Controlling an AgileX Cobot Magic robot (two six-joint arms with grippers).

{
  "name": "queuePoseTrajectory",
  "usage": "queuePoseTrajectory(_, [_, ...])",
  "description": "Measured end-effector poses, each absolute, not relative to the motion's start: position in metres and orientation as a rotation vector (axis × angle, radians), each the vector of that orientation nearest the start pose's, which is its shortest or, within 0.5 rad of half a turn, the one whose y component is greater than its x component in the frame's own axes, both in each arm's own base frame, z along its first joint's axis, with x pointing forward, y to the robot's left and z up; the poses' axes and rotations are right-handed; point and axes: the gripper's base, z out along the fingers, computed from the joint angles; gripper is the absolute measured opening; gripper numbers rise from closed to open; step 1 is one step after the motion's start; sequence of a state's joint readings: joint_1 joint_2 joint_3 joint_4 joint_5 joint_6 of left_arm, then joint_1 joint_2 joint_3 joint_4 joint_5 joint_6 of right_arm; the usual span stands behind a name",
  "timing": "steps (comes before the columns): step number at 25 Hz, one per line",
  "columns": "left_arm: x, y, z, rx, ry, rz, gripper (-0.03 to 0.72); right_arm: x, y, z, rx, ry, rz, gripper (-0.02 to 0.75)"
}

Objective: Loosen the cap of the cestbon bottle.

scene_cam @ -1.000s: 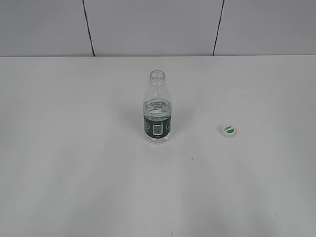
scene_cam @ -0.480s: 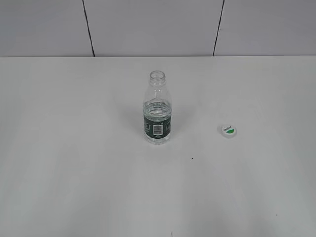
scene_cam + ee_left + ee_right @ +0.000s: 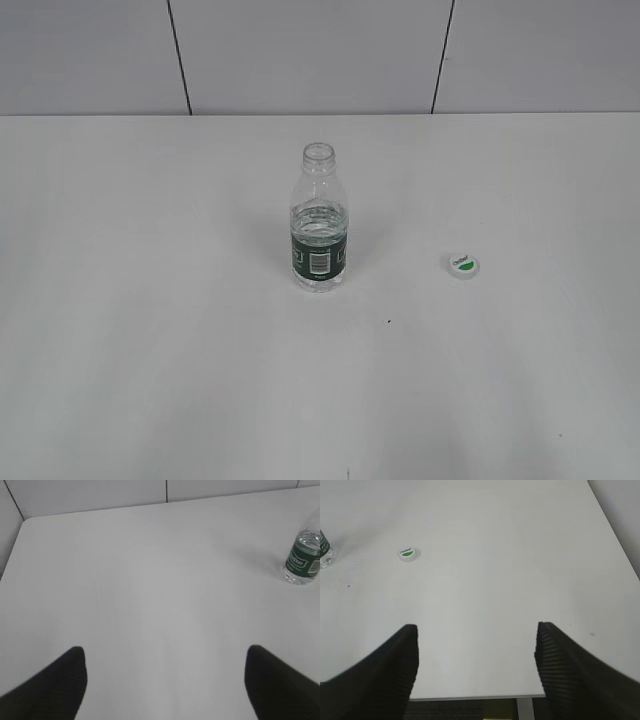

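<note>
The cestbon bottle [image 3: 319, 222] stands upright mid-table, clear with a dark green label, its threaded neck open with no cap on it. It also shows at the right edge of the left wrist view [image 3: 303, 556] and at the left edge of the right wrist view [image 3: 324, 551]. The cap [image 3: 462, 264], white with a green half, lies flat on the table to the bottle's right; it also shows in the right wrist view [image 3: 408, 554]. My left gripper [image 3: 165, 655] is open and empty, far from the bottle. My right gripper [image 3: 476, 632] is open and empty near the table's front edge.
The white table [image 3: 150, 350] runs to a tiled wall [image 3: 300, 50] behind. Its front edge [image 3: 470, 697] and a leg show in the right wrist view, its far left corner [image 3: 25, 522] in the left wrist view. Neither arm shows in the exterior view.
</note>
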State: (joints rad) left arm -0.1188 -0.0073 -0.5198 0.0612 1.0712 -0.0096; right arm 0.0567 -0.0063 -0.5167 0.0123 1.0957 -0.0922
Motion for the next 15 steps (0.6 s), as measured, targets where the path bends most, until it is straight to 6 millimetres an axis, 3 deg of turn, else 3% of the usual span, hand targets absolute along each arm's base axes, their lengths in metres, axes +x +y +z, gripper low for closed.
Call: queuePoseTrajectory(15, [-0.0090, 0.0051, 0.2820, -0.021, 2.027, 0.075, 0.585, -0.0094, 0.0004, 0.2790, -0.157, 2.050, -0.006, 0.556])
